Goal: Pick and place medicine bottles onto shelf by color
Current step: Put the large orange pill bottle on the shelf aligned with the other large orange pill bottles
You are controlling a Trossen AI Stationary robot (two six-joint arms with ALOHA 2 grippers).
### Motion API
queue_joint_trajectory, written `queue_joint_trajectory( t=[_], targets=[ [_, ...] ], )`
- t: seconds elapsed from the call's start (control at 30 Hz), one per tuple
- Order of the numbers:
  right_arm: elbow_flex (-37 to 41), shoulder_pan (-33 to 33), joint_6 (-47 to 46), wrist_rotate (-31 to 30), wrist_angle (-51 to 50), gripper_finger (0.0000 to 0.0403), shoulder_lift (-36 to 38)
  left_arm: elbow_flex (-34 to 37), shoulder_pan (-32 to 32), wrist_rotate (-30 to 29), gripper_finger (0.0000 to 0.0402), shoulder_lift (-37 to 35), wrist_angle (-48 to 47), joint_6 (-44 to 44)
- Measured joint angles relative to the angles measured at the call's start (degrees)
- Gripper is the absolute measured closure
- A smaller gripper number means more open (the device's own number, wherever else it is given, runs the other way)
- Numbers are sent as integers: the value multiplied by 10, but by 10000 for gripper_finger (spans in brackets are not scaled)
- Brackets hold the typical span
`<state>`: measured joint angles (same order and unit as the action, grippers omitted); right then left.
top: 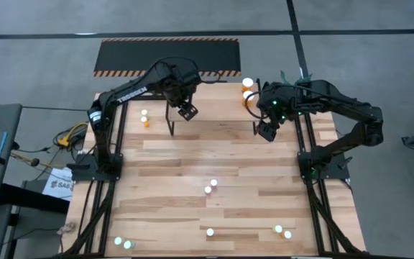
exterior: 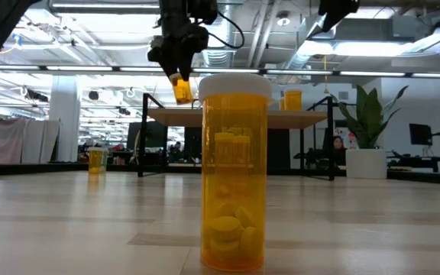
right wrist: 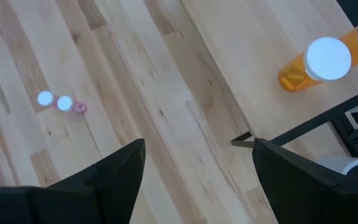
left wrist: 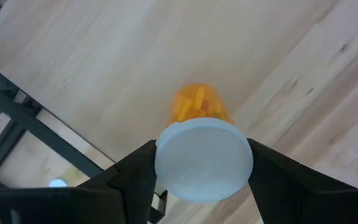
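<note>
My left gripper (top: 187,111) hangs over the left part of the shelf (top: 214,108) and is shut on an orange medicine bottle (left wrist: 197,106) with a white cap; the low view shows that bottle (exterior: 182,90) above the shelf top (exterior: 235,118). Two orange bottles (top: 248,90) stand on the shelf's far right corner. My right gripper (top: 267,131) hovers open beside the shelf's right end, holding nothing. More medicine bottles stand on the table: two at the left (top: 145,118), two pinkish ones at mid-table (top: 210,187), and others near the front edge (top: 282,231). My left gripper pinches the bottle's white cap (left wrist: 166,162) between its two fingers (left wrist: 129,180), one on each side of the cap's rim. The fingers come from above, pointing down. The bottle hangs upright below them, its orange body clear of the shelf top.
A large orange bottle (exterior: 234,172) stands close to the low camera. A white pot with a green plant (exterior: 365,137) stands beyond the shelf's right end. A black mat with striped edges (top: 167,56) lies on the floor behind the table. The shelf's middle is bare wood.
</note>
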<state>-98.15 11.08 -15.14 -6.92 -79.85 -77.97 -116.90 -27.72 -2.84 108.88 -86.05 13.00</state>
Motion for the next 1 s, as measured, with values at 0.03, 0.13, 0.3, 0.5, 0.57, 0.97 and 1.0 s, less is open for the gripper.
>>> queue_joint_trajectory(
  t=[0.03,0.13,0.3,0.5,0.57,0.97,1.0],
  targets=[
    [0,1,0,0,0,85,0,0,-4,0,192,0,-5,-1],
    [0,4,0,0,0,85,0,0,-10,3,192,0,-7,-8],
    [0,3,0,0,11,85,0,0,-12,6,192,0,-7,-15],
    [0,3,0,0,14,85,0,0,-13,28,192,0,-7,-25],
    [0,3,0,0,16,85,0,0,-13,27,192,0,-6,-31],
    [0,3,1,0,16,85,0,0,-13,24,158,0,-4,-42],
    [0,3,1,0,16,85,0,0,-13,23,156,0,-2,-42]
  ],
)
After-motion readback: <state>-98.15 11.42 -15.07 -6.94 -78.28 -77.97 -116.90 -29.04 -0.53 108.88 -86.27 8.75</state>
